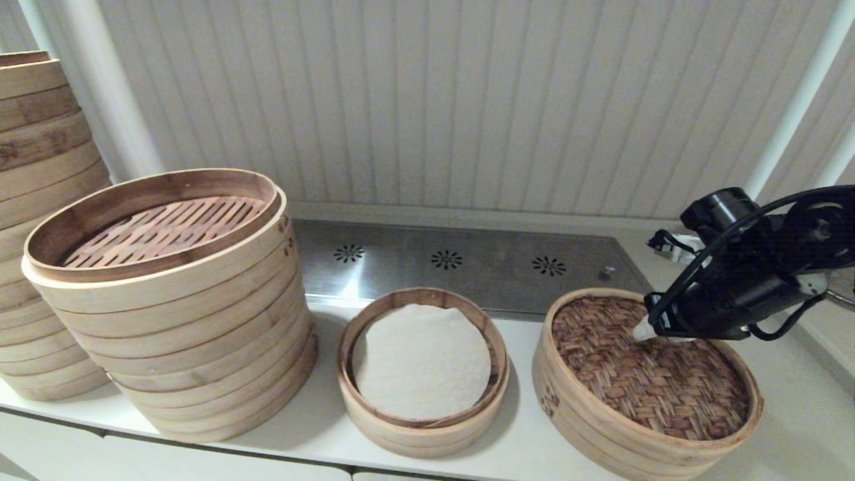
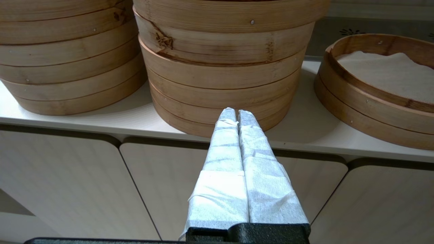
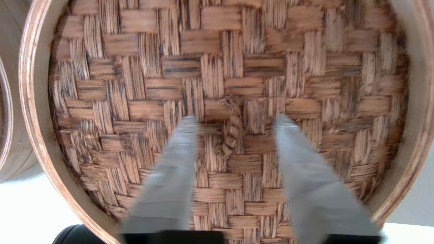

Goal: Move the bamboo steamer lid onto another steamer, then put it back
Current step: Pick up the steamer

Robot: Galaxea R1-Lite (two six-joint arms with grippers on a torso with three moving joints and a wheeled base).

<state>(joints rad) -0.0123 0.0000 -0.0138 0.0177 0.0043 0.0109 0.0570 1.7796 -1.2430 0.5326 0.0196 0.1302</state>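
Observation:
The bamboo steamer lid [image 1: 651,374] with its brown woven top sits on a basket at the right of the counter. My right gripper [image 3: 234,120] hangs open just above the lid's middle, its wrapped fingers on either side of the small braided loop handle [image 3: 232,130]. In the head view that gripper [image 1: 644,329] is over the lid's far side. The small basket with the white cloth liner [image 1: 422,364] stands uncovered to the lid's left. My left gripper [image 2: 236,113] is shut on nothing, low in front of the counter edge.
A tall stack of wide baskets [image 1: 177,300] with a slatted top tier stands at the left, and another stack [image 1: 37,220] behind it. A steel panel [image 1: 467,264] lies at the back. White cabinet doors [image 2: 67,183] are below the counter.

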